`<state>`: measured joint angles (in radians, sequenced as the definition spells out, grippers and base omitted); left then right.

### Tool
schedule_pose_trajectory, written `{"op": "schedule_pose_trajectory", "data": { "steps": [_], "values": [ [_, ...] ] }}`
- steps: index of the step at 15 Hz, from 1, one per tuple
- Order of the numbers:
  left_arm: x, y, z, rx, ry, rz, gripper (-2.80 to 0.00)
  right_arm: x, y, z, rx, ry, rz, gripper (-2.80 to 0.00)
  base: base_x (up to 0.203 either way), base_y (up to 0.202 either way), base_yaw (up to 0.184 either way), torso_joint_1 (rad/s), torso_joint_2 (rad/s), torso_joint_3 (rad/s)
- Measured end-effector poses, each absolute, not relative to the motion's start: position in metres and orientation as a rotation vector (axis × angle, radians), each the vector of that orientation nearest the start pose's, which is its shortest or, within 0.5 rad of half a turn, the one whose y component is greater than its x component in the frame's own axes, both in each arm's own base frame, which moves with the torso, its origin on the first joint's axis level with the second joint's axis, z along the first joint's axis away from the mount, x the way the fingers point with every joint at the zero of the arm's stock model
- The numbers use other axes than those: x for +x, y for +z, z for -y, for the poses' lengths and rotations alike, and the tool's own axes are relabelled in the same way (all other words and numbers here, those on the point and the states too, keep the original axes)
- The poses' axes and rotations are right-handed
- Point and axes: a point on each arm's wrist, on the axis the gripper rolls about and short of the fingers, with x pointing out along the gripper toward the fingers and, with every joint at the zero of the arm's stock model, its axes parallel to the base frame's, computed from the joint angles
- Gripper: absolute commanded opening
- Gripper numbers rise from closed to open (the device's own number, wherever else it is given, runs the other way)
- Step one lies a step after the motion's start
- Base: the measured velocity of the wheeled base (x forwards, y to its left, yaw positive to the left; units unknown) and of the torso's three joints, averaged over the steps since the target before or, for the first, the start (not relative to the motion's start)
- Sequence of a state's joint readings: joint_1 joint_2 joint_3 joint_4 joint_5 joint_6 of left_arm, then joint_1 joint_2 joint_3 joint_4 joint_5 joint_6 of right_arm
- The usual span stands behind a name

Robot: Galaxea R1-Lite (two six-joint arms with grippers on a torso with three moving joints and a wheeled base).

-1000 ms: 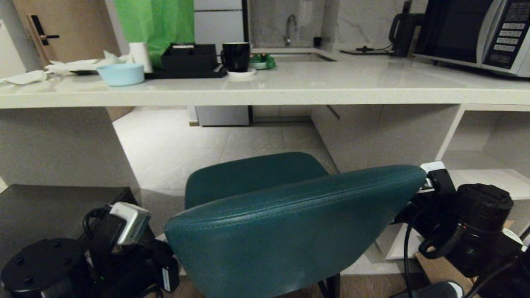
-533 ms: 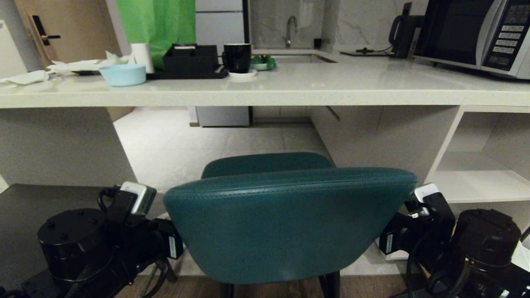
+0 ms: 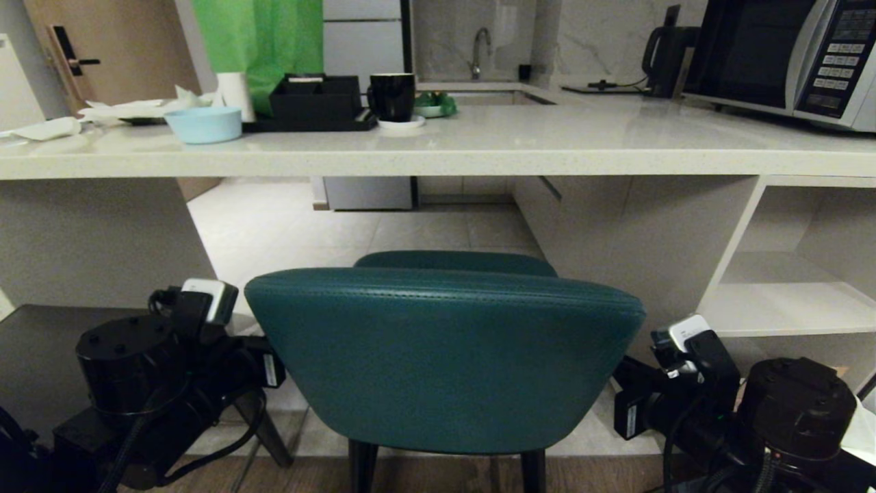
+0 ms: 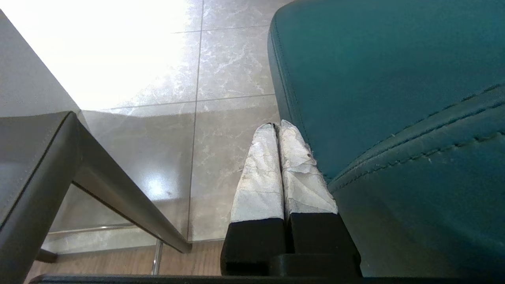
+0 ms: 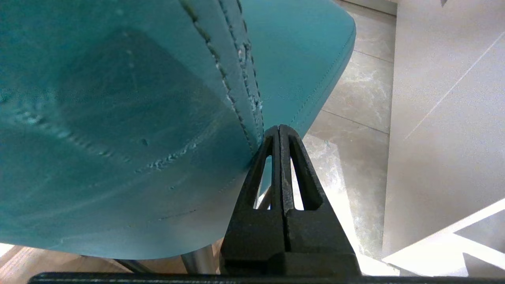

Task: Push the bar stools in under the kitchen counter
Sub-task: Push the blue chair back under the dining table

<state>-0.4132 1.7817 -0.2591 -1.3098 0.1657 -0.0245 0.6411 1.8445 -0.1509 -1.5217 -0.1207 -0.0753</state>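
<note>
**Teal stool squared to the tabletop, a closed tool at each side of its back**

You have the teal stool (image 3: 445,356) straight ahead of you, its rounded back facing you and its seat pointing toward the open bay under the kitchen tabletop (image 3: 479,147). The seat's far edge sits short of the slab's thick front edge as seen from the head camera; how far under it reaches, you cannot tell from here.

Your left tool (image 4: 277,128) has its two wrapped fingers pressed together with nothing between them. It sits just beside the left edge of the teal back, right at the stitched seam; the side of one finger looks to be touching the upholstery. In the head view that arm (image 3: 137,370) is low at the stool's left flank.

Your right tool (image 5: 279,129) is likewise closed tight and empty, its black fingertips right against the right edge of the teal back by the seam. Its arm (image 3: 753,411) is low at the stool's right flank.

The dark stool (image 3: 41,356) stands to your left, near the grey support panel; its flat seat and a leg show, and its edge and leg (image 4: 118,197) appear in the left wrist view, apart from the teal one.

On the tabletop you can see a light blue bowl (image 3: 203,124), a black mug (image 3: 392,96) and a microwave (image 3: 787,55).
</note>
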Motion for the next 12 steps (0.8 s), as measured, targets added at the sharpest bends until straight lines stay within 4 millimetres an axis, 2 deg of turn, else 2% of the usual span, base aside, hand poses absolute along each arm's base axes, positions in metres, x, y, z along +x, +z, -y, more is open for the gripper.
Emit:
{"op": "schedule_pose_trajectory", "data": {
  "steps": [8,12],
  "values": [
    [0.229,0.099,0.097,0.043,-0.246,-0.214,-2.8,0.201,0.091,-0.146,-0.13,0.496,-0.121,-2.8,0.0,0.0,0.0,0.0,0.0,0.0],
    [0.23,0.099,0.097,0.044,-0.247,-0.216,-2.8,0.206,0.09,-0.149,-0.127,0.494,-0.114,-2.8,0.172,0.0,0.001,0.003,0.0,0.003]
  ]
}}
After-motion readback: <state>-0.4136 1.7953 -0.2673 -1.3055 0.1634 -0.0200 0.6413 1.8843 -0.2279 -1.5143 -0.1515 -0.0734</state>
